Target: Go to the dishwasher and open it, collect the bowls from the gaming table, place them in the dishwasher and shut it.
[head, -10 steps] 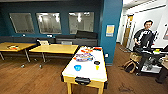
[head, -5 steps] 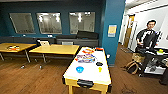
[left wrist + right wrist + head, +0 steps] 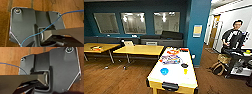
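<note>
Two bowls wait on the air-hockey tabletop in a blue-walled lounge.

The round bright-blue plastic bowl (image 3: 164,71) and the smaller yellow plastic bowl (image 3: 185,71) sit apart near the close end of the long glossy white, yellow-framed gaming table (image 3: 172,80), a flat black disc (image 3: 184,65) just beyond. Neither claw's state can be told from the wrist views. Both bowls stand near the tabletop edges, so a clumsy reach could likely push one off. Open wood floor (image 3: 114,80) lies left; a person (image 3: 233,37) and brown bag (image 3: 218,68) crowd the right.

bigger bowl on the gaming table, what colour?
Bright blue bowl, clearest in the head view.
</note>
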